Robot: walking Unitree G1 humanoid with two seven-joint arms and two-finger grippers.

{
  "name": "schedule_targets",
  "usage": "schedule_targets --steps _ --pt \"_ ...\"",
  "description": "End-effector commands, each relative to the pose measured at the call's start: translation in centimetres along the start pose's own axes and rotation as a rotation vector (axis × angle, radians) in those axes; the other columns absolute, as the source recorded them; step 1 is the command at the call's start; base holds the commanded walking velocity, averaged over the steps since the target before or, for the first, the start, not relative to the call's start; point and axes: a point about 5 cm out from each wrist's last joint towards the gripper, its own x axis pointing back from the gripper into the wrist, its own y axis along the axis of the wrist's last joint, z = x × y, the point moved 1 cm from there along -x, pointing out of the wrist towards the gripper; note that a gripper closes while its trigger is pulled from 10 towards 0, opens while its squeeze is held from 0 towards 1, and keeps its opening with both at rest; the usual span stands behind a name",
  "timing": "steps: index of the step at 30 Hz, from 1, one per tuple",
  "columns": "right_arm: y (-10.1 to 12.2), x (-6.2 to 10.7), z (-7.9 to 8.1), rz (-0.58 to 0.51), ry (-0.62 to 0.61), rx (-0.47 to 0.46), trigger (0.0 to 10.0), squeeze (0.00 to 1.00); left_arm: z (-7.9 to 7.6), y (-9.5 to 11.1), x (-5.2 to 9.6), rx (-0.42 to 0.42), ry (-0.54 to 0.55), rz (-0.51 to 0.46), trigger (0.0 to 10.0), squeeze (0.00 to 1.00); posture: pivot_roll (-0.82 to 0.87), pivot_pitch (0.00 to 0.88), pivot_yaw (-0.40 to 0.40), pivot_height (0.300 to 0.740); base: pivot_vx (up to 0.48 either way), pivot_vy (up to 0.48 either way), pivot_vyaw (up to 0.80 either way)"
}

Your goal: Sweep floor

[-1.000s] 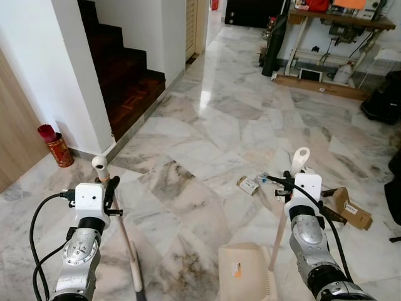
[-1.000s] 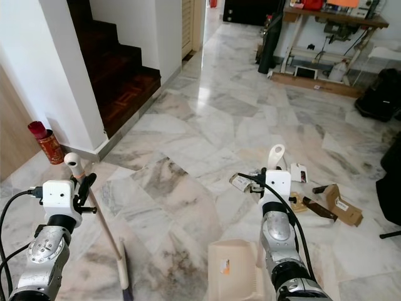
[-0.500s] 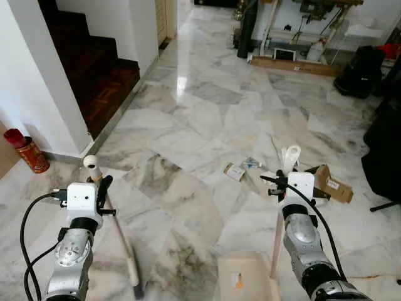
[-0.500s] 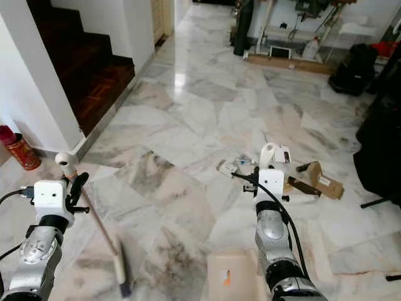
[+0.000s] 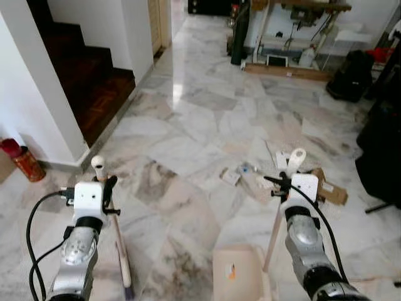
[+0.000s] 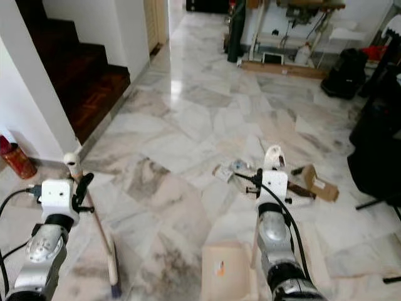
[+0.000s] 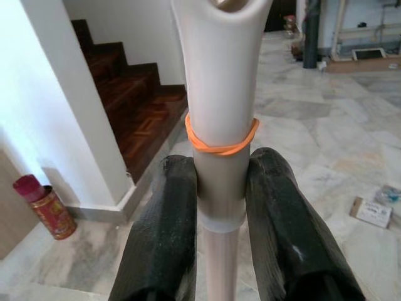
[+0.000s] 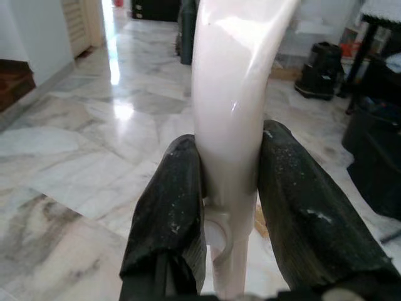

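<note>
left gripper [image 7: 220, 207] clamps broom handle [image 7: 220, 94]; right gripper [image 8: 229, 188] clamps, probably, dustpan handle [image 8: 235, 81].

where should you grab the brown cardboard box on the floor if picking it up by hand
Probably across the narrow width of the cardboard box, coming from above. It lies flat on the marble floor near other litter, so its sides are the only faces an end effector could close on.

The right gripper [image 8: 229, 188] has both black fingers [image 8: 166, 207] clamped tight on a glossy cream dustpan handle [image 8: 233, 94] running straight up between them. Behind it there's shiny marble floor [image 8: 81, 132] and some dark bags [image 8: 322, 69] off by the wall.
</note>
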Motion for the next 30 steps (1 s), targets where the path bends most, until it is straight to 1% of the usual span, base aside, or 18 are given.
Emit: schedule_targets --steps 1,3,11,12,19,25,30 --pt "1.40 -0.48 0.22 -0.068 0.019 0.008 10.0 0.00 0.27 0.70 -0.21 -0.005 0.018 -0.031 10.0 0.00 0.12 0.000 -0.035 0.740 0.296 0.000 0.00" --pt "1.60 -0.40 0.75 -0.087 0.059 0.022 10.0 0.00 0.30 0.67 -0.16 -0.005 0.021 -0.030 10.0 0.00 0.12 0.000 -0.037 0.740 0.308 0.000 0.30" --pt "1.58 -0.40 0.99 -0.085 0.065 0.023 10.0 0.00 0.14 0.76 -0.32 -0.002 0.020 -0.033 10.0 0.00 0.12 0.000 -0.042 0.740 0.315 0.000 0.72" --pt "1.67 -0.45 1.02 -0.088 0.065 0.006 10.0 0.00 0.11 0.80 -0.39 -0.002 0.019 -0.035 10.0 0.00 0.12 0.000 -0.042 0.740 0.315 0.000 0.00" --pt "2.19 -0.80 0.79 -0.101 0.056 -0.005 10.0 0.00 0.21 0.98 -0.66 -0.003 0.020 -0.037 10.0 0.00 0.12 0.000 -0.039 0.740 0.316 0.000 0.00" --pt "2.24 -0.79 0.68 -0.103 0.057 -0.012 10.0 0.00 0.46 0.98 -0.61 -0.004 0.035 -0.037 10.0 0.00 0.12 0.000 -0.039 0.740 0.315 0.000 0.00" --pt "2.37 -0.82 0.90 -0.109 0.062 -0.018 10.0 0.00 0.60 0.87 -0.47 -0.005 0.039 -0.033 10.0 0.00 0.11 0.000 -0.037 0.740 0.317 0.000 0.00"
